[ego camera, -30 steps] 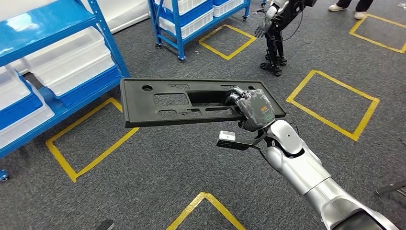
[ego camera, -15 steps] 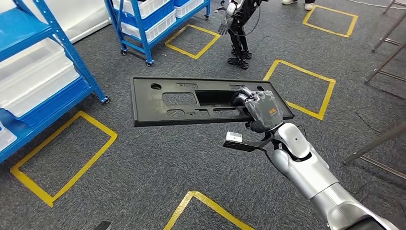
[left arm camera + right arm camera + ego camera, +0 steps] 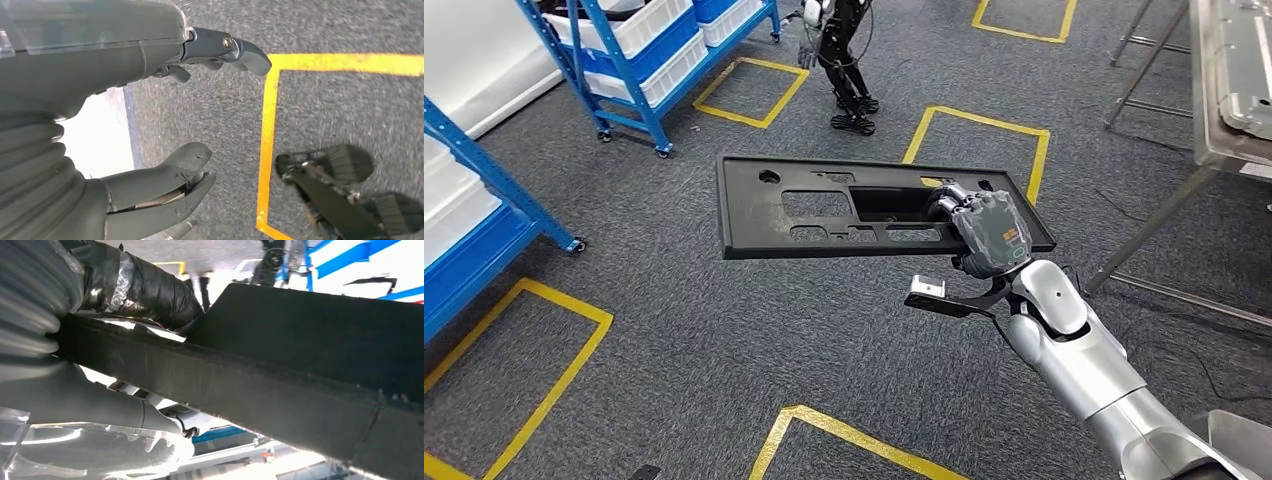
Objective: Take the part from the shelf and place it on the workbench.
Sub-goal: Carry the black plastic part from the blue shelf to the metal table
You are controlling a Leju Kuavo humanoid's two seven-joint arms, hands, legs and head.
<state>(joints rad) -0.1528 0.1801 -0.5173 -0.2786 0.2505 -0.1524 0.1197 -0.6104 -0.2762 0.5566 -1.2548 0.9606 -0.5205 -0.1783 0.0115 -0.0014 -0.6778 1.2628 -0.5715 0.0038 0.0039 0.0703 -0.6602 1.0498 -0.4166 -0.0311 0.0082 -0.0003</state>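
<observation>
Black plastic panel (image 3: 864,208), long and flat with several cut-outs, sits at the centre of the head view, held level above the grey carpet (image 3: 724,350). The right hand (image 3: 982,232) grips it near its right end, fingers (image 3: 946,208) hooked into the wide central slot and the silver arm rising from the lower right corner. In the right wrist view the panel's underside (image 3: 300,365) crosses the frame with a taped finger (image 3: 145,287) wrapped over its edge, so the hold looks firm.

Left hand (image 3: 150,125) hangs beside the body in its wrist view, thumb and fingers apart and holding nothing, above carpet and a yellow floor line (image 3: 267,150).

Compared with a second ago, the whole head view has swung: the blue shelves have slid off toward the left edge and upper left, and the near shelf (image 3: 474,190) now shows just a corner. A steel workbench (image 3: 1214,110) with its slanted legs has come into the upper right, where only the legs were visible before. The panel keeps the same place relative to the hand, so the camera has turned, not the part slipped.

I judge the pick done and the carry under way, with the robot turning toward the bench; it is near but not yet below the panel. Farther off, at the top, stand a second blue shelf (image 3: 644,60) with white bins and another robot's dark legs (image 3: 849,70).
</observation>
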